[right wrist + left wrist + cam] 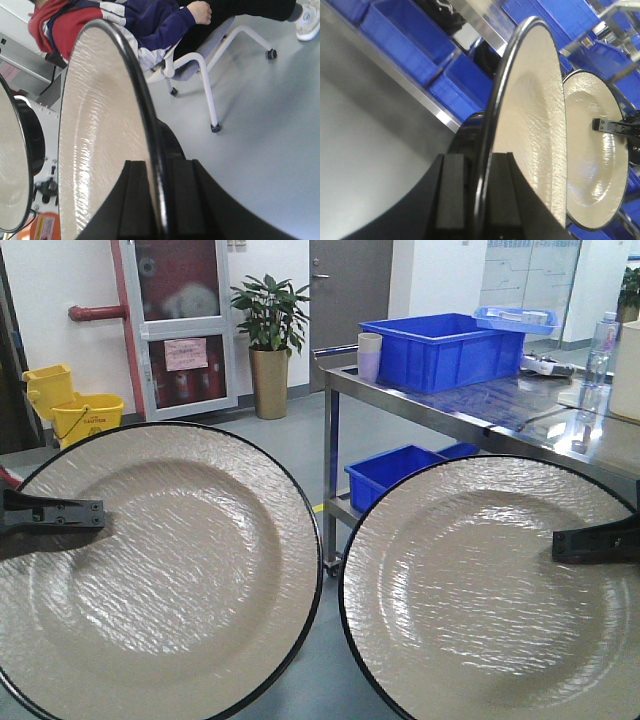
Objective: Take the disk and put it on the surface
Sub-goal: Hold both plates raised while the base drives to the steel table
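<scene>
Pinching rims, my left gripper (60, 512) clamped the left plate (170, 580) and my right gripper (590, 540) clamped the right plate (470, 600). Both cream plates stood upright, just beside each other in midair, presumably because narrow jaws only fit edges.

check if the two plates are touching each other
Apart. The front view shows a strip of grey floor between the black rims of the left plate and the right plate.

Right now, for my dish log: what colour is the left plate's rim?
Black, edging the cream left plate; the front view shows it best.
</scene>
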